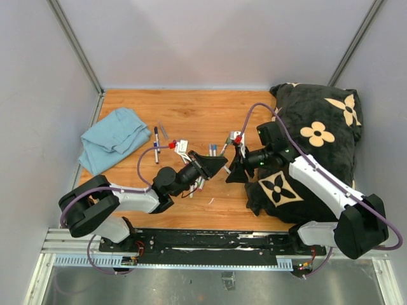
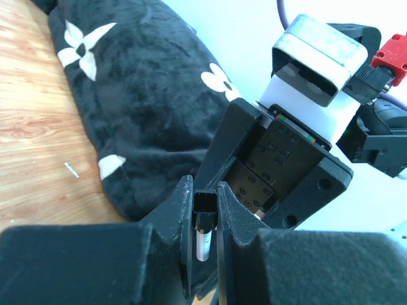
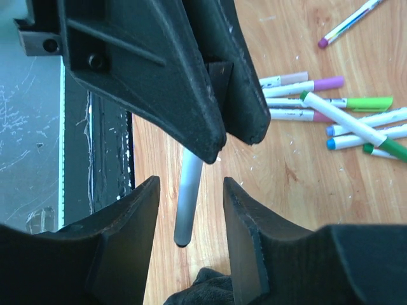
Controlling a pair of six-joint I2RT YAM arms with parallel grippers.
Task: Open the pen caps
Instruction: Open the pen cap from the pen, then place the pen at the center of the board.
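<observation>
The left jaws are closed tight on a black pen cap (image 2: 205,206), which sits right between their tips. The white barrel (image 2: 202,244) of the same pen comes out from under the cap. The right jaws stand open, face to face with the left jaws and very near them. In the right wrist view the barrel shows in the gap between the right jaws and touches neither side. The other pen caps (image 3: 327,83), purple, green and blue, are on their pens, which lie together on the table (image 1: 210,114), off to one side of both jaws.
</observation>
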